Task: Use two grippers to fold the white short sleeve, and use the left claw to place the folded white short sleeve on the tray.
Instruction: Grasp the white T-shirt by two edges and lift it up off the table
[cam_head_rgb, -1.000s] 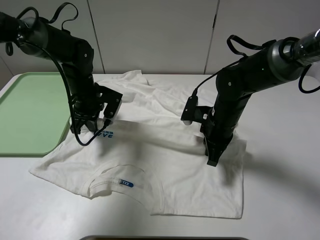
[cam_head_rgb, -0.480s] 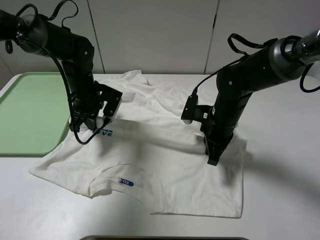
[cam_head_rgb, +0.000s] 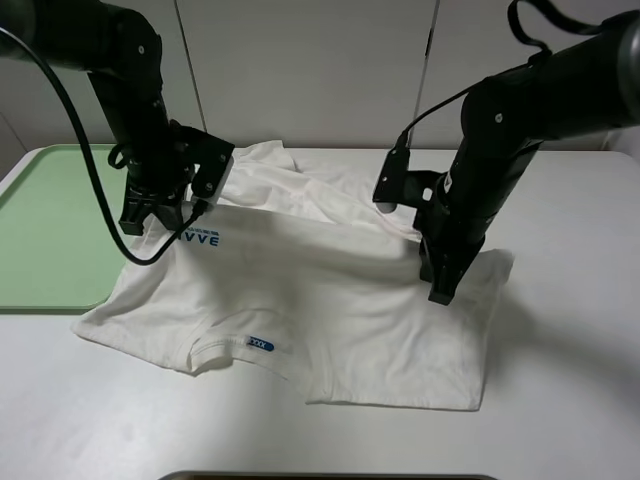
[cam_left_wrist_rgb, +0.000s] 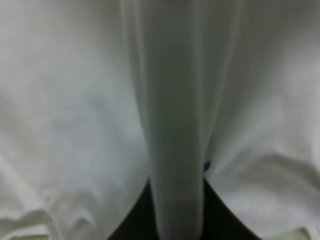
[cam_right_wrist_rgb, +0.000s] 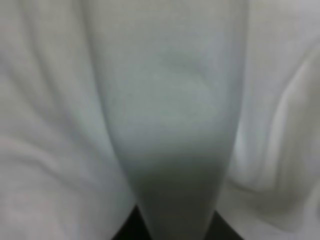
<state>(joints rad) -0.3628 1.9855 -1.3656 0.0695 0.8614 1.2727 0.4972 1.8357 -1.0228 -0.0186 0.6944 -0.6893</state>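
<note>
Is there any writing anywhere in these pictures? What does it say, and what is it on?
"VVE": blue chest print on the white T-shirt; its start may be covered.
Small blue line just above that print: too small to read.
Blue neck label: pale marks, too small to read.
Both wrist views: blurred cloth, nothing readable.

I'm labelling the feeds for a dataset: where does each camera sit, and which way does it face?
Exterior high: mounted high, looking down over the table at the white short sleeve and tray; both arms show.
Left wrist: on the left arm, looking along its fingers at pinched cloth.
Right wrist: same on the right arm, its fingers barely visible.
All three share that shirt.
</note>
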